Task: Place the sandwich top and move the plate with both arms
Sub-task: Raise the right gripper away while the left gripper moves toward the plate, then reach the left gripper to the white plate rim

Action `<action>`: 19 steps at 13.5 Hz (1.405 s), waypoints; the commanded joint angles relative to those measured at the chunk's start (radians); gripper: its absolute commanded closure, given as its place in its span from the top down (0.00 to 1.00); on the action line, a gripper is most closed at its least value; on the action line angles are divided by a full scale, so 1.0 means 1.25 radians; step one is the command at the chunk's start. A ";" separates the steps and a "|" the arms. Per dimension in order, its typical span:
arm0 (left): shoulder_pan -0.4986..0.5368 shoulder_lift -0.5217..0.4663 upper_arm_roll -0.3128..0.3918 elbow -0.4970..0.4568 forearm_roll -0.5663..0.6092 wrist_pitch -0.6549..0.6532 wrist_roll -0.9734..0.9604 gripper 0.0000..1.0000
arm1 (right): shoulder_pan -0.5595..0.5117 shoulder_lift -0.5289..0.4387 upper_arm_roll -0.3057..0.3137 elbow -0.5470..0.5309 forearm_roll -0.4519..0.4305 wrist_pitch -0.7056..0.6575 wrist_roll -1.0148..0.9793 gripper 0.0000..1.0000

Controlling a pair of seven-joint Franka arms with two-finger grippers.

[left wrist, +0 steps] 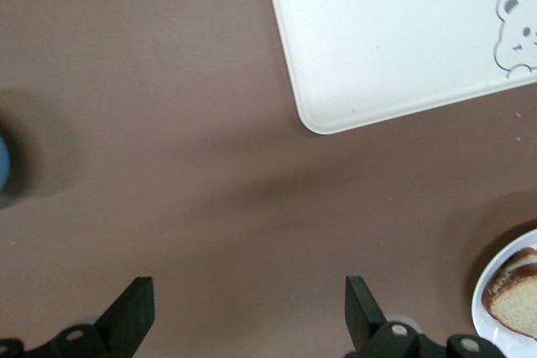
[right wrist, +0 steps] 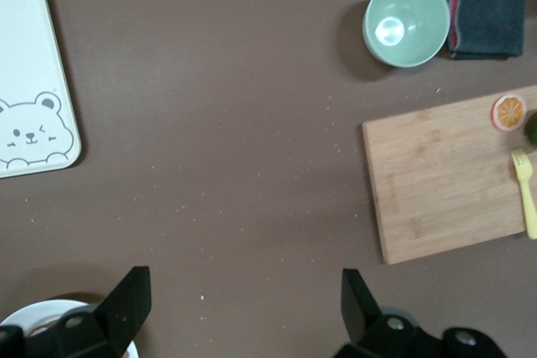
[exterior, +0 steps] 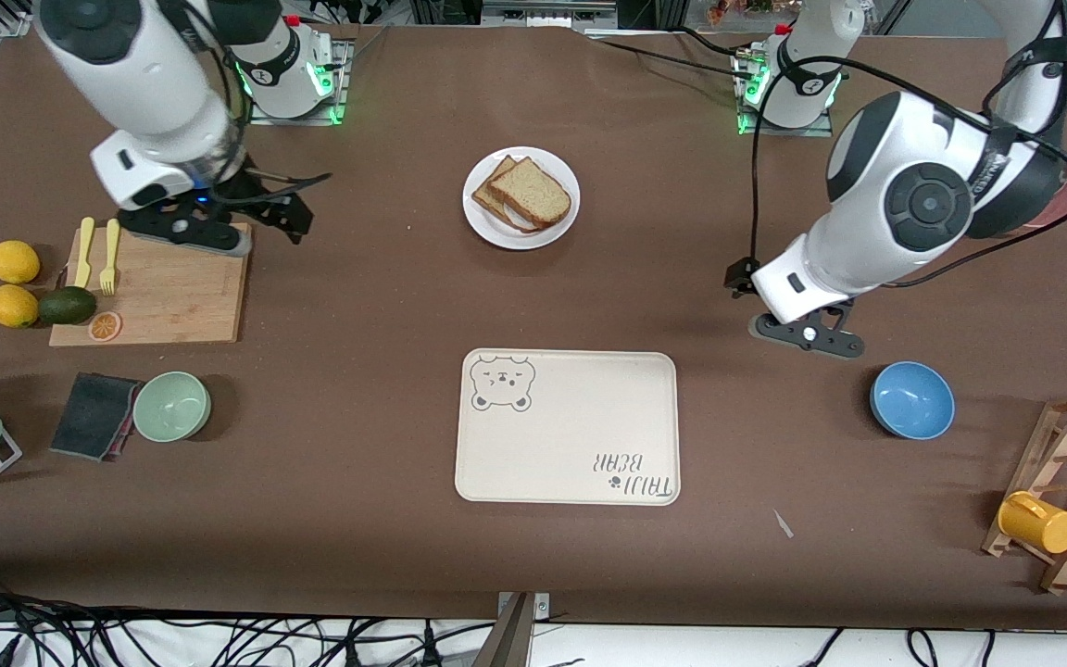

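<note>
Brown matting is covering the table (exterior: pixel 376 278), where the sandwich top (exterior: pixel 533 192) is already lying on the stack on the plate (exterior: pixel 487 222), farther from the front camera than the bear tray (exterior: pixel 571 454), while the left gripper (exterior: pixel 809 335) and right gripper (exterior: pixel 209 225) are hanging spread wide and empty, well apart from the plate at either end, probably drawing back after the work.

You get bright, even light from overhead, and the brown table (exterior: pixel 367 278) shows no glare. Soft shadows sit close under the white plate (exterior: pixel 521 198) and the green bowl (exterior: pixel 171 406) (broader, fainter ones trail the arms). The front view is sharp to its corners; both wrist views look slightly softer.
</note>
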 commanded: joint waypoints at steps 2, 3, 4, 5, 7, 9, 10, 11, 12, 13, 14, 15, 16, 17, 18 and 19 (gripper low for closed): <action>0.010 -0.005 -0.016 0.005 -0.057 -0.033 0.021 1.00 | -0.009 -0.015 -0.087 0.095 0.085 -0.104 -0.067 1.00; 0.017 -0.011 -0.016 0.007 -0.074 -0.050 0.022 1.00 | -0.014 -0.010 -0.107 0.117 0.088 -0.114 -0.071 1.00; 0.022 -0.016 -0.016 0.005 -0.075 -0.063 0.025 1.00 | -0.023 -0.010 -0.117 0.129 0.087 -0.130 -0.087 1.00; 0.021 -0.020 -0.016 0.006 -0.086 -0.073 0.023 1.00 | -0.031 -0.010 -0.119 0.129 0.079 -0.144 -0.140 1.00; 0.019 -0.021 -0.016 0.004 -0.135 -0.084 0.015 1.00 | -0.053 -0.014 -0.133 0.131 0.079 -0.147 -0.235 1.00; 0.014 -0.014 -0.016 0.003 -0.142 -0.100 0.014 1.00 | -0.059 -0.015 -0.143 0.131 0.076 -0.147 -0.255 1.00; 0.012 -0.003 -0.016 0.001 -0.162 -0.098 0.014 1.00 | -0.063 -0.018 -0.149 0.134 0.073 -0.148 -0.277 1.00; 0.015 0.017 -0.015 0.001 -0.251 -0.098 0.009 1.00 | -0.066 -0.017 -0.150 0.151 0.052 -0.160 -0.292 1.00; 0.015 0.022 -0.014 0.000 -0.292 -0.096 0.009 1.00 | -0.069 -0.015 -0.150 0.164 0.034 -0.172 -0.320 1.00; 0.014 0.027 -0.015 0.000 -0.301 -0.091 0.010 1.00 | -0.070 -0.012 -0.150 0.166 0.031 -0.172 -0.341 1.00; 0.012 0.046 -0.015 0.001 -0.315 -0.080 0.017 1.00 | -0.070 -0.009 -0.151 0.166 0.030 -0.164 -0.360 1.00; 0.012 0.066 -0.015 0.001 -0.341 -0.048 0.027 1.00 | -0.071 -0.008 -0.151 0.166 0.030 -0.159 -0.379 1.00; 0.005 0.086 -0.015 0.001 -0.356 -0.017 0.031 1.00 | -0.074 -0.008 -0.151 0.166 0.030 -0.159 -0.384 1.00; 0.003 0.102 -0.016 0.001 -0.368 0.013 0.030 1.00 | -0.074 -0.008 -0.151 0.166 0.029 -0.159 -0.384 1.00; -0.002 0.112 -0.016 -0.003 -0.400 0.028 0.030 1.00 | -0.074 -0.008 -0.152 0.166 0.030 -0.158 -0.390 1.00; 0.000 0.119 -0.016 -0.006 -0.423 0.038 0.030 1.00 | -0.074 -0.008 -0.155 0.164 0.031 -0.158 -0.399 1.00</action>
